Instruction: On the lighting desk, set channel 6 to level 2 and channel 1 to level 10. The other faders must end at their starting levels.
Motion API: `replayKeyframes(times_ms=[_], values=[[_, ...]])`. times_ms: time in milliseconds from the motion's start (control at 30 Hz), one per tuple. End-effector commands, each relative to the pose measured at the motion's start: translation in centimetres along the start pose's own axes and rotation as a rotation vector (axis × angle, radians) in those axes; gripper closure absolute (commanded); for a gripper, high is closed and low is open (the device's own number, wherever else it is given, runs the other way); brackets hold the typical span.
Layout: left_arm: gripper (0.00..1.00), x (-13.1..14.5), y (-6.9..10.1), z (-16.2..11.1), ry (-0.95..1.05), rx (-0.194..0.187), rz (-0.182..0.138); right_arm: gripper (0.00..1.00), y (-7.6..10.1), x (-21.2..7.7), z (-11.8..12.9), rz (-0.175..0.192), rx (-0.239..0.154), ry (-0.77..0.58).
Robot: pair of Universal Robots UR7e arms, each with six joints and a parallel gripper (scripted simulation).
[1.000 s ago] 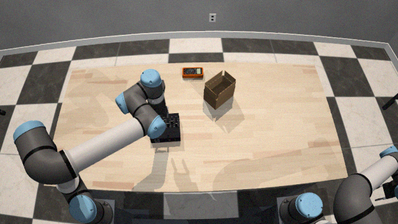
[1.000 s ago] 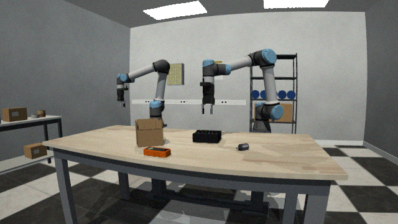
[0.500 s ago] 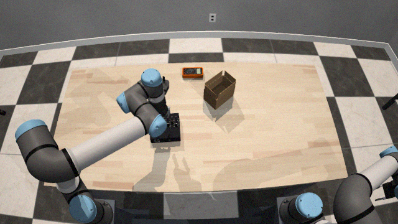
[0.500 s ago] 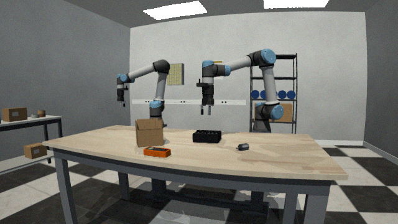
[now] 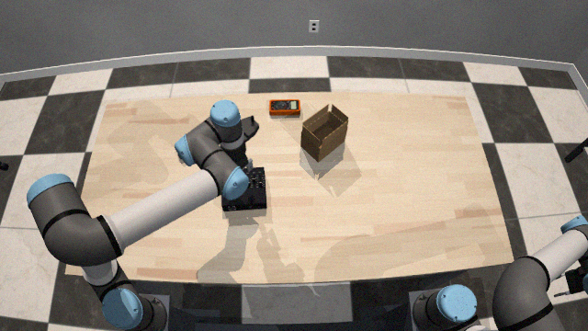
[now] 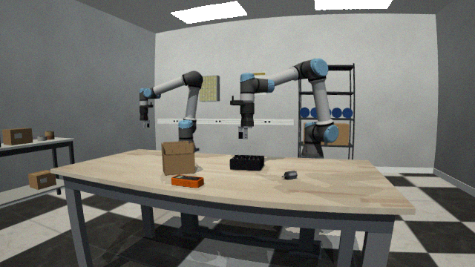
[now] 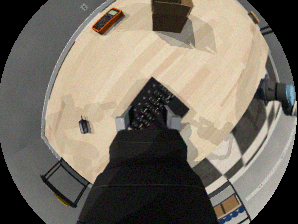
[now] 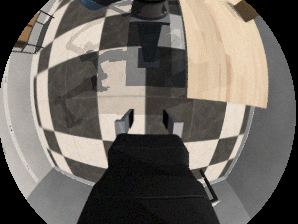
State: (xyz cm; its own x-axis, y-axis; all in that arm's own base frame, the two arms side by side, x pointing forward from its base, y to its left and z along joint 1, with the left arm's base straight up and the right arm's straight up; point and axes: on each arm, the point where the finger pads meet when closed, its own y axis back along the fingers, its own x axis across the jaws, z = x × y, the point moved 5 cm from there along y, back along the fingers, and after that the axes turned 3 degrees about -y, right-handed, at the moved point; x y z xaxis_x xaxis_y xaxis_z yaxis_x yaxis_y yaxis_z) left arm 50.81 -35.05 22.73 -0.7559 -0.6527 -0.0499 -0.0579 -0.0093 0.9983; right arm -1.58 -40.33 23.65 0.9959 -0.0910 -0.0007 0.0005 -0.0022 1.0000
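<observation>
Leftmost on the counter (image 5: pixel 390 184) (image 6: pixel 334 189) (image 7: pixel 125 55) (image 8: pixel 225 50), its near edge being the one beside the arm bases, a small dark plug-like gadget (image 6: pixel 290 175) (image 7: pixel 84 126) lies toward the far left corner; from above, my arm conceals it.

Next, between the left edge and the counter's middle, sits the lighting desk (image 5: pixel 257 199) (image 6: pixel 247 163) (image 7: pixel 176 106), well in from the near and far edges. My left gripper (image 5: pixel 249 165) (image 6: pixel 243 133) (image 7: pixel 148 111) hangs above it, fingers wide, touching no fader. In my left wrist view the desk lies diagonally, so I judge that my fingers may need aligning with a fader's travel before descending.

Near the middle of the far edge rests an orange multimeter (image 5: pixel 285 108) (image 6: pixel 187 181) (image 7: pixel 107 21); just to its right, farther in from that edge, stands an open cardboard box (image 5: pixel 323 142) (image 6: pixel 178 159) (image 7: pixel 169 20).

Rightmost, beyond the near right corner, my right gripper (image 5: pixel 560 286) (image 6: pixel 146 125) (image 8: pixel 148 115) is also wide and bears nothing.

Progress: no fader is in my grasp. Levels and channel numbers are too small to read, so I cannot confirm either setting; channels 6 and 1 probably both remain, with the other faders to be left undisturbed.
</observation>
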Motion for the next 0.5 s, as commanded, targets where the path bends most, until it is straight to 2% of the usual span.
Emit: replayKeyframes(times_ms=[0, 400, 467], values=[[0.0, -0.13, -0.17, -0.44, -0.141, 0.01, -0.004, 0.0, 0.05, 0.02, 0.04, 0.001, -0.002, 0.0], [0.0, -0.59, -1.17, -1.27, -0.569, 0.018, -0.034, 0.0, 0.05, 0.02, 0.04, 0.001, -0.002, 0.0], [0.0, -0.59, -1.17, -1.27, -0.569, 0.018, -0.034, 0.0, 0.05, 0.02, 0.04, 0.001, -0.002, 0.0]])
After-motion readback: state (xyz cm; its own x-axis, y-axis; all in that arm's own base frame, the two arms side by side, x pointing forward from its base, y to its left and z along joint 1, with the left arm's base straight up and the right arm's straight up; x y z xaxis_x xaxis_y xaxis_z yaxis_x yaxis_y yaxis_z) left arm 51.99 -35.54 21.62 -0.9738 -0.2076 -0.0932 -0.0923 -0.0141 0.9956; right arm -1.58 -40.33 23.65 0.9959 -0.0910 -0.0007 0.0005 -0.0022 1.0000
